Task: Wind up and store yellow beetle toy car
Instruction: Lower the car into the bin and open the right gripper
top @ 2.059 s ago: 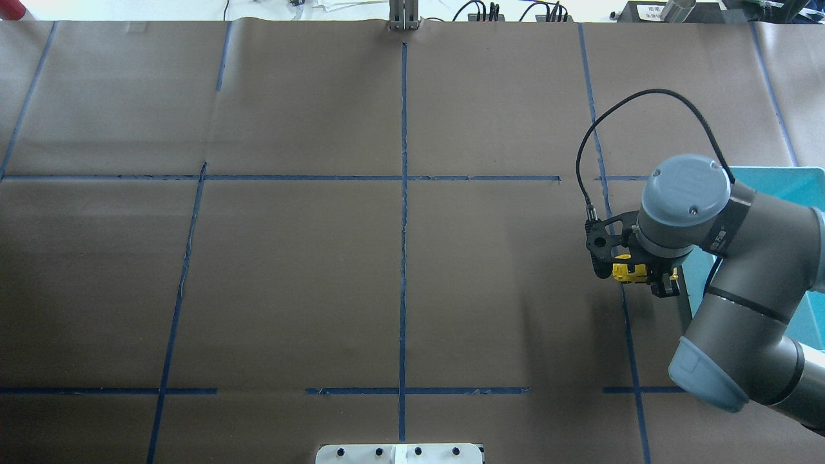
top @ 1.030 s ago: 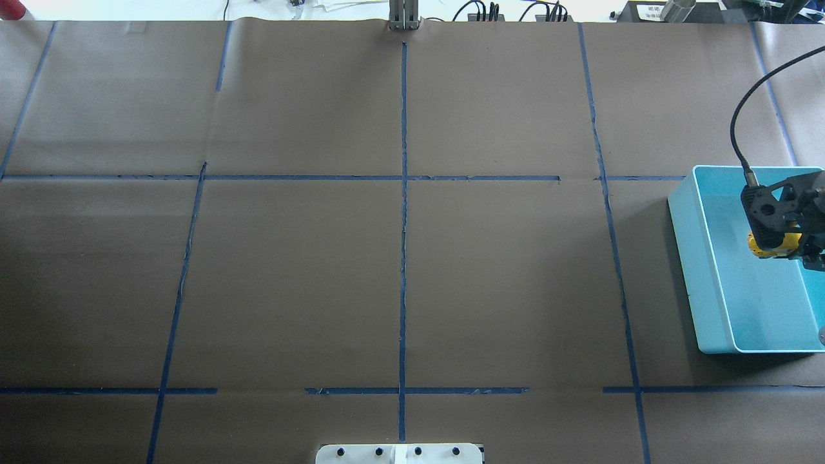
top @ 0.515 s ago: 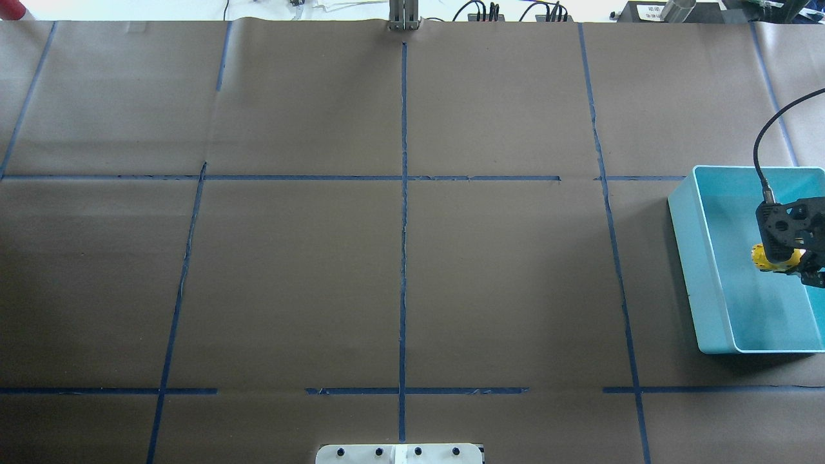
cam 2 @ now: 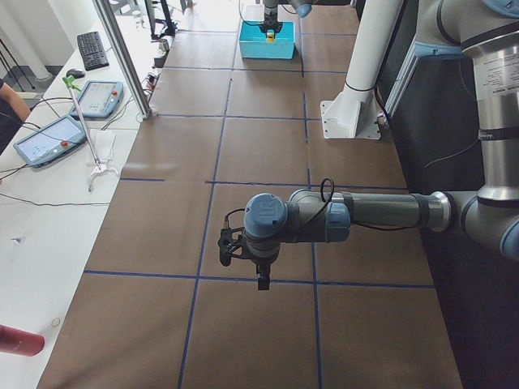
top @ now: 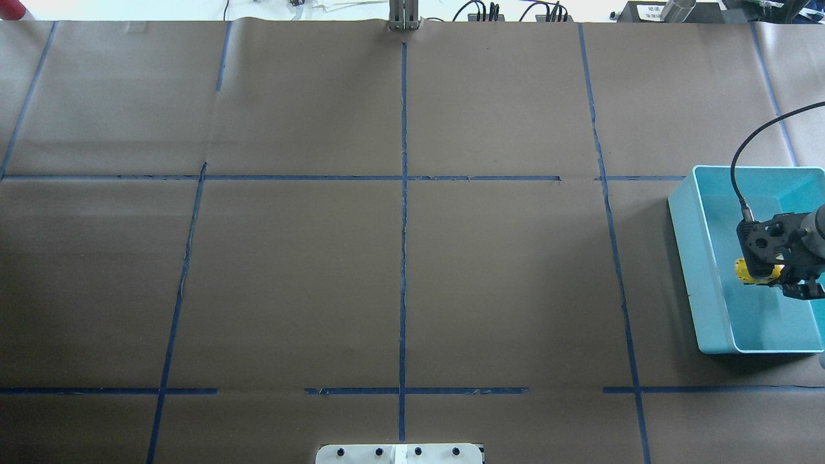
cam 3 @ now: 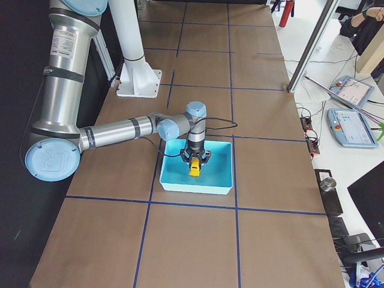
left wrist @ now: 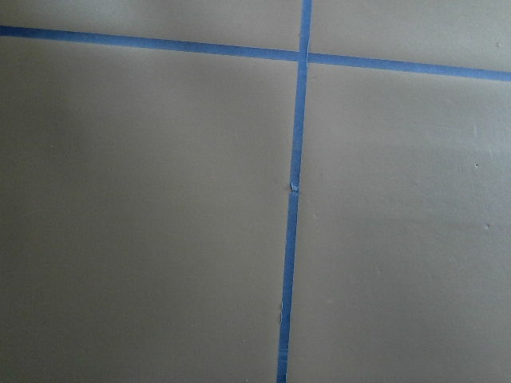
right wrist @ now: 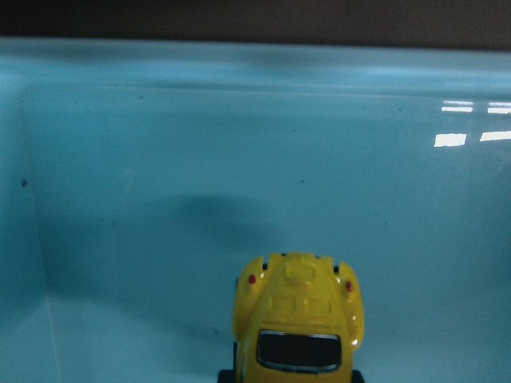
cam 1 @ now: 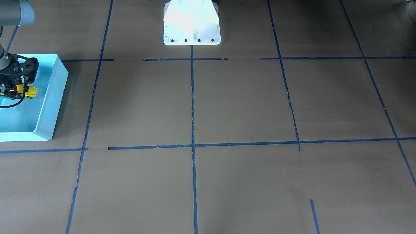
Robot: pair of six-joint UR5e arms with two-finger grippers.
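The yellow beetle toy car is held in my right gripper, inside the turquoise bin and just above its floor. In the right wrist view the car points toward the bin's far wall and casts a shadow on the floor. The front-facing view shows the car under the right gripper, and it shows in the exterior right view too. My left gripper shows only in the exterior left view, over bare table. I cannot tell whether it is open.
The table is brown paper with a grid of blue tape lines. The robot's white base stands at the table's near edge. The bin sits at the table's right end. Tablets and cables lie on a side bench.
My right gripper carried the car from the table left of the bin to over the bin. In the last half second it shifted a little left and toward the robot.
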